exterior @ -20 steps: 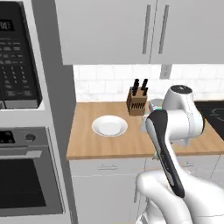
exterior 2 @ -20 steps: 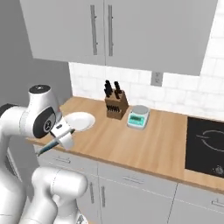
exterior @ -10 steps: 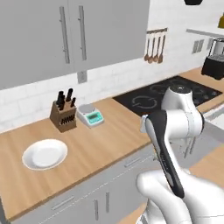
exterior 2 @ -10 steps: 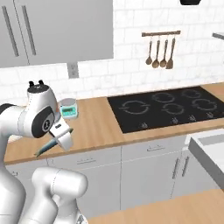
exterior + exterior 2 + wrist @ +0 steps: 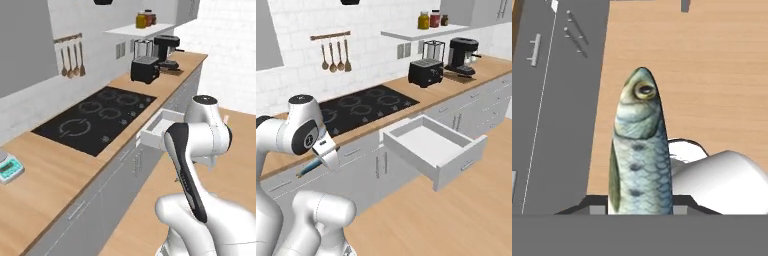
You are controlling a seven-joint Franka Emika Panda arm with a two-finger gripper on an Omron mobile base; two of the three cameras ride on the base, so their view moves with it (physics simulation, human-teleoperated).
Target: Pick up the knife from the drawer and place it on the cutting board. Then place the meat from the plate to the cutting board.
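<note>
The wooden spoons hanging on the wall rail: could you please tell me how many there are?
4. The wooden spoons hang side by side from the wooden wall rail left of the black cooktop. None seem hidden.

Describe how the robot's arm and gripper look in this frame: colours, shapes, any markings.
The arm is glossy white with rounded, bulbous links; a long black panel runs along one link and dark discs cap the joints. The gripper is a small boxy white-grey hand. No cables or lettering are legible.

Black toaster (image 5: 425, 72) beside coffee machine (image 5: 462, 50).
</note>
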